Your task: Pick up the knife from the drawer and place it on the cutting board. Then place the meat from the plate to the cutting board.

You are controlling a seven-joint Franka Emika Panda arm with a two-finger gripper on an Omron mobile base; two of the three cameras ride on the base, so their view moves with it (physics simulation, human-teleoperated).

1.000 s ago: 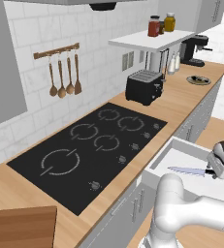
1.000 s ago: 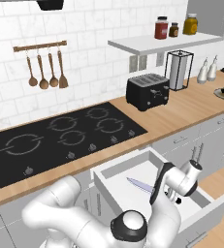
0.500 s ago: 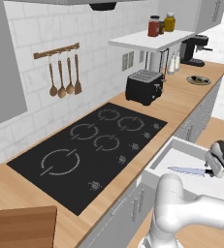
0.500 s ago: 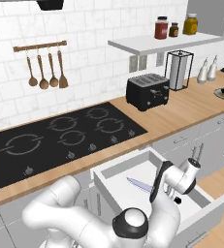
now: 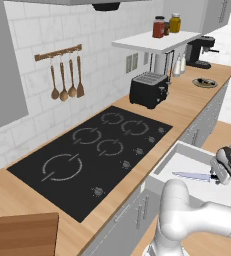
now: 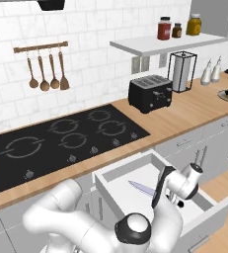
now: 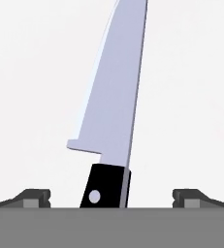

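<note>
You see the knife [image 7: 114, 101] cut off in the hand view: its black handle runs out of the frame's lower part and the blade tip passes the top edge. In the left base view the robot's hand covers the handle end. The cutting board [image 5: 21, 235] is clipped by that view's lower left corner. What lies on the plate [image 5: 205, 82] is too small to tell.

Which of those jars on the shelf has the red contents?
The leftmost jar, with a dark lid. The middle jar is small and dark; the right jar is yellow.
</note>
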